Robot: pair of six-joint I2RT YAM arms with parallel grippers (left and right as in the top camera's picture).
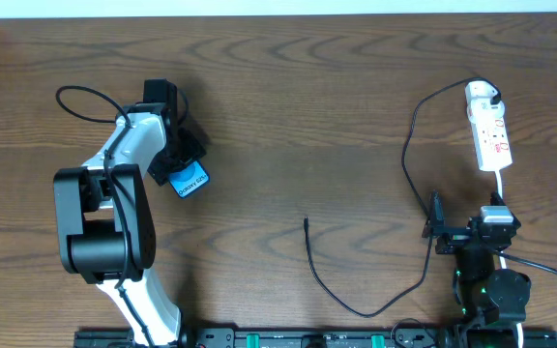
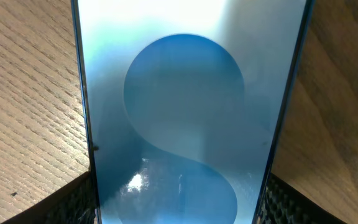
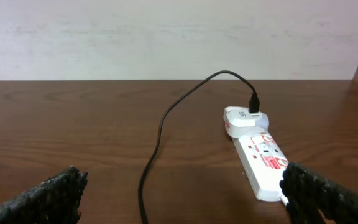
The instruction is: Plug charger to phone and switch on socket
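"Phone (image 1: 192, 180) sits far left, pinched edgewise in the left gripper (image 1: 177, 159) — might it slip?"
"If it twists, yes. The charger (image 1: 307, 232) tip lies mid-table, well apart, bare table (image 1: 288, 97) around it. Right gripper (image 3: 188, 193) gapes well above the cable — lowered, it could drag that. Socket (image 1: 491, 140) lies far right, toward the back edge."

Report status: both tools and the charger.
Left tool closed on phone, it seems. Right tool open, empty, facing socket. Charger plugged into socket, tip loose on table. Its slack lies ahead of right tool.
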